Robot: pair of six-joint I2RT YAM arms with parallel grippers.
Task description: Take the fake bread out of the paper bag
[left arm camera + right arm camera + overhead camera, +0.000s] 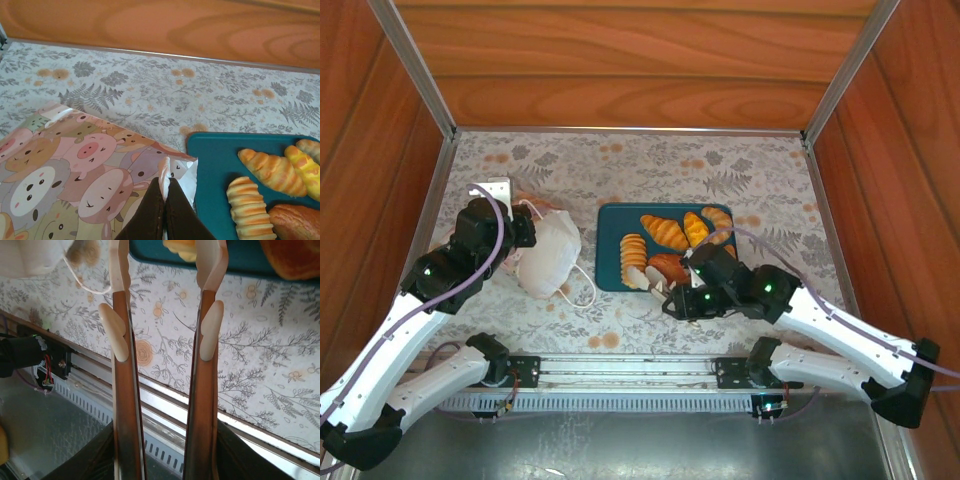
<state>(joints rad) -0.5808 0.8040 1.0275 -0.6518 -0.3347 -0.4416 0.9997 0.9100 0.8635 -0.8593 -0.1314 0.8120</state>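
I see left tool (166, 183) pinched shut on top edge of paper bag (548, 256), near left edge of bench (650, 165). Bag slumped, cord handle (586, 285) trailing toward near edge. Right tool (166, 255) half wide, nothing between fingers, over bare bench by near edge of teal tray (610, 226). Fake bread (663, 231) lies on tray, mid bench, just beside bag.

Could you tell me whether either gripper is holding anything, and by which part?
The left gripper is shut on the bag, pinching its edge at the corner beside the tray. The right gripper is open and holds nothing.
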